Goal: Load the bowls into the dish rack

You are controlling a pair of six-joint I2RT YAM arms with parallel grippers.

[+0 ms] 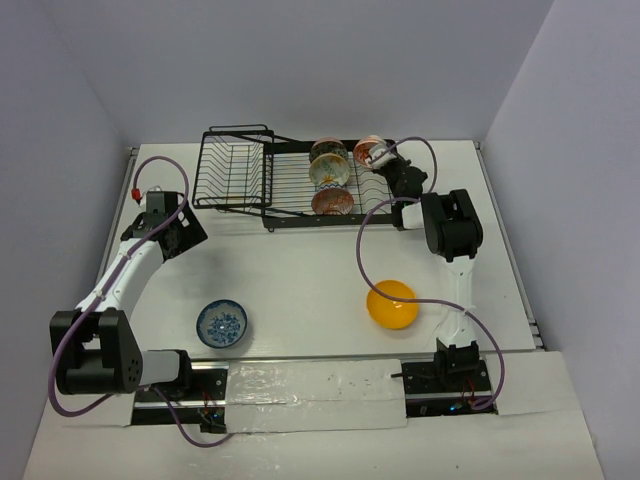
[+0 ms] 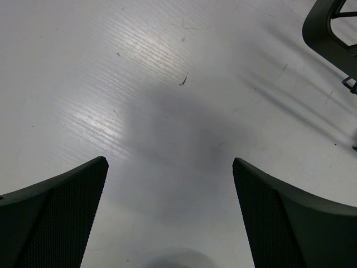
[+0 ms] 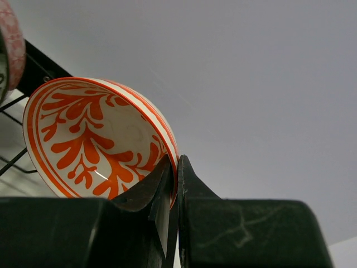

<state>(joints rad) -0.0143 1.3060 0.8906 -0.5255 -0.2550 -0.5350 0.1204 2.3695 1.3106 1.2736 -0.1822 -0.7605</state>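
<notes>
Right wrist, right claw (image 3: 175, 167) pinching floral bowl (image 3: 89, 139)

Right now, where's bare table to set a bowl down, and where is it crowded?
The table is bare between the blue bowl and yellow bowl, in front of the rack, and under the open left gripper. Crowded: the rack's right end, where the right gripper holds the floral bowl beside three racked bowls.

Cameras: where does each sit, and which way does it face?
Top external: above and behind, facing down on table and dish rack; both arms show.
Left wrist: on left gripper, facing down at the table; open fingers show.
Right wrist: on right gripper, facing the floral bowl it pinches; shut fingers show.
Shared: top and right wrist both show that bowl.
</notes>
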